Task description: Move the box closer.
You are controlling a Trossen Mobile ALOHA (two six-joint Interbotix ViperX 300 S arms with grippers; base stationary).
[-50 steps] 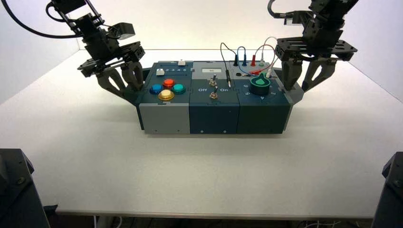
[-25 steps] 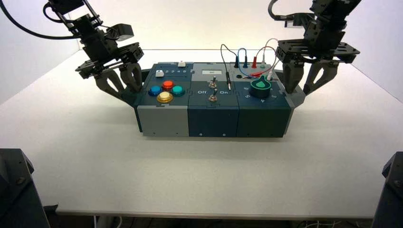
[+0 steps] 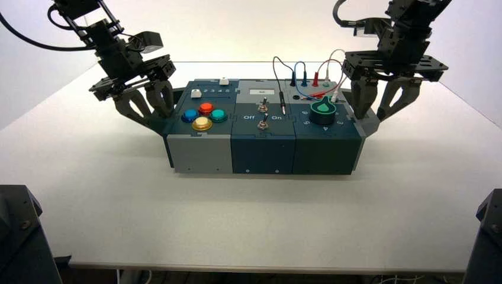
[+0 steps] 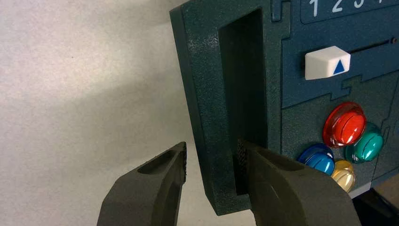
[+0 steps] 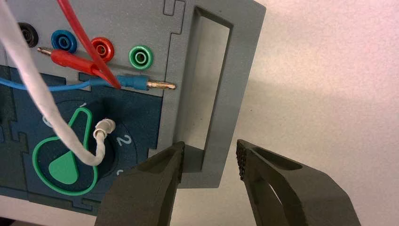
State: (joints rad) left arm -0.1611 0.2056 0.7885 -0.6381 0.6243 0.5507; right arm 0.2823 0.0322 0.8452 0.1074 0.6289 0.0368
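A pale, smooth, flat tabletop (image 3: 254, 225) carries the large dark teal-and-grey rectangular panel box (image 3: 263, 155) directly on its surface.

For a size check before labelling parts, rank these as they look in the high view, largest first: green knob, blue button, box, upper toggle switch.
1. Panel box
2. Green knob
3. Blue round button
4. Upper toggle switch, smallest, though close to the button

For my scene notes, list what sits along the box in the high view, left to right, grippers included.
Left gripper → blue button → yellow button → green button → toggle switches → green knob → right gripper
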